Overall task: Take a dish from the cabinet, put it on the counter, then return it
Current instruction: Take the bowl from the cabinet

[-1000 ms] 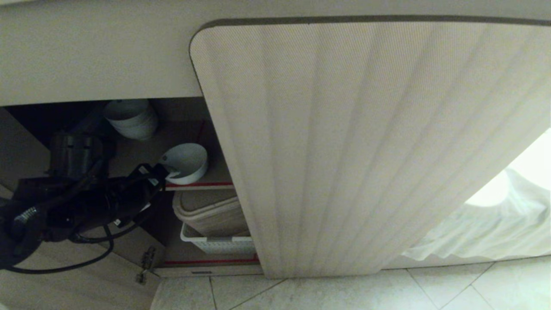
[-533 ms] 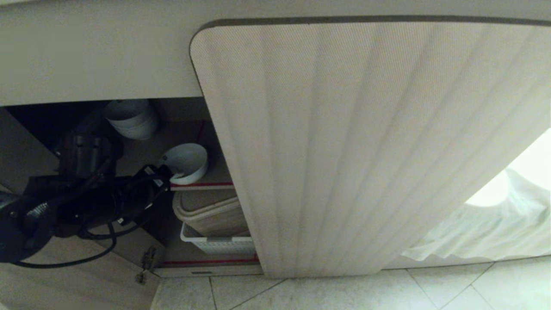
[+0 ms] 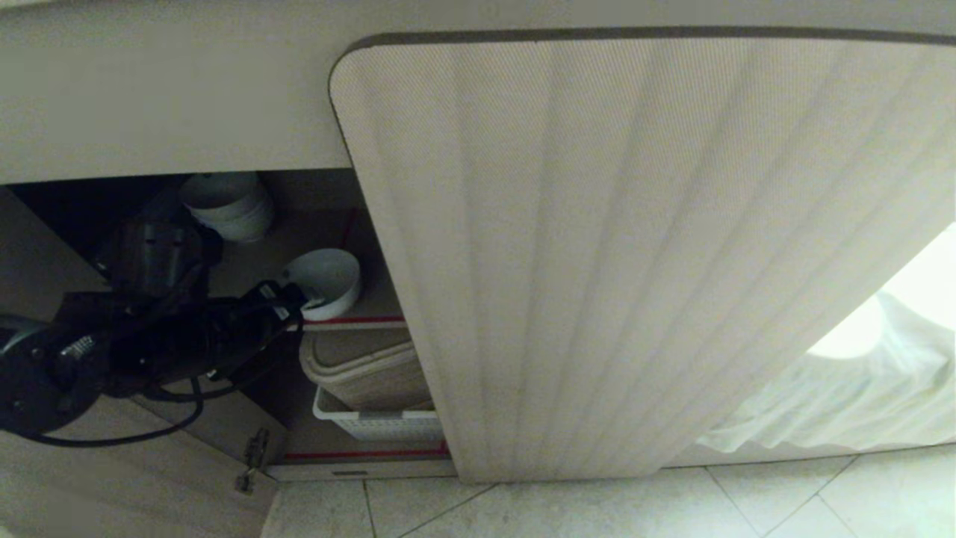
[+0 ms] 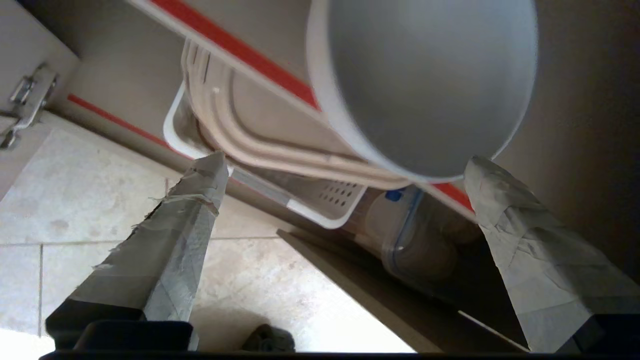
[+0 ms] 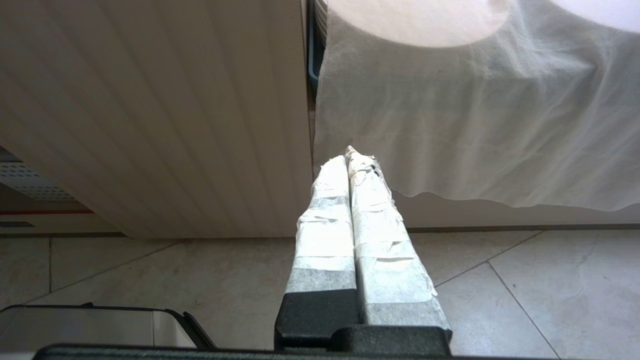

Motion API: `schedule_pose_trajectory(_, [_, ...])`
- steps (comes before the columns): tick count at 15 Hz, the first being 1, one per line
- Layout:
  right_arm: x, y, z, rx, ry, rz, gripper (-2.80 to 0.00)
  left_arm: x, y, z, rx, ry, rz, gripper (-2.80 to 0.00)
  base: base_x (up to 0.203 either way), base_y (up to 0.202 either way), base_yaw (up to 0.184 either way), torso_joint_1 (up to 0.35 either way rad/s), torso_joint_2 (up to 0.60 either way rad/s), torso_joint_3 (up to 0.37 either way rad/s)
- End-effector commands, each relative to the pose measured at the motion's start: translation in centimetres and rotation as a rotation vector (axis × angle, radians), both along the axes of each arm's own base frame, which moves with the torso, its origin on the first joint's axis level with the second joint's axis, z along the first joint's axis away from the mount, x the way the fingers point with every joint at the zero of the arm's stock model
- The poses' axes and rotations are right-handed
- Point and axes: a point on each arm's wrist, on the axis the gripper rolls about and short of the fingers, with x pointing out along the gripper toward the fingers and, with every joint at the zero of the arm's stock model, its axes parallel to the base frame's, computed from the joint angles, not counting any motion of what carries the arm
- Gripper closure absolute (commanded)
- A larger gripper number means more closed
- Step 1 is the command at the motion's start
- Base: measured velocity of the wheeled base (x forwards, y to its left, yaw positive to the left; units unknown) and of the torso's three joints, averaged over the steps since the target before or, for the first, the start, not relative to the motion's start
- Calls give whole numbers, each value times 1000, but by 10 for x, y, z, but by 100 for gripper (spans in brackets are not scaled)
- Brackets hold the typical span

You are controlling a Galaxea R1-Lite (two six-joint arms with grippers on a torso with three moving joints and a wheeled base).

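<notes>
One dish [image 3: 326, 282] and a stack of bowls on the shelf, left tool [image 4: 345, 165] spread wide before it

White dish [image 3: 328, 280]; beige fluted cabinet [image 3: 635, 246] door; red shelf tape [image 3: 351, 320].

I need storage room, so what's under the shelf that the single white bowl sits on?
Under the shelf with the bowl: a white slotted basket holding a tilted beige lid or board, and a clear container beside it. The door and left arm hide the rest.

Head view faces cabinet [image 3: 635, 246] low; left wrist close under dish [image 4: 425, 85]; both share shelf
</notes>
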Motion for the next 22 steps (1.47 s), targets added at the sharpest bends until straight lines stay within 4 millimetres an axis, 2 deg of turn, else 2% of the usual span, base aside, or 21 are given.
schedule_pose_trajectory(1, [0, 0, 0, 0, 1, 0, 0, 3, -1, 2, -4, -9, 3, -280, 0, 0, 0, 0, 0, 0])
schedule_pose_trajectory(9, [0, 0, 0, 0, 0, 0, 0, 10, 1, -5, 9, 25, 9, -280, 0, 0, 0, 0, 0, 0])
schedule_pose_trajectory(18, [0, 0, 0, 0, 2, 1, 0, 23, -1, -4, 12, 30, 10, -280, 0, 0, 0, 0, 0, 0])
schedule_pose_trajectory(22, [0, 0, 0, 0, 2, 0, 0, 32, -3, 4, 10, 25, 11, -280, 0, 0, 0, 0, 0, 0])
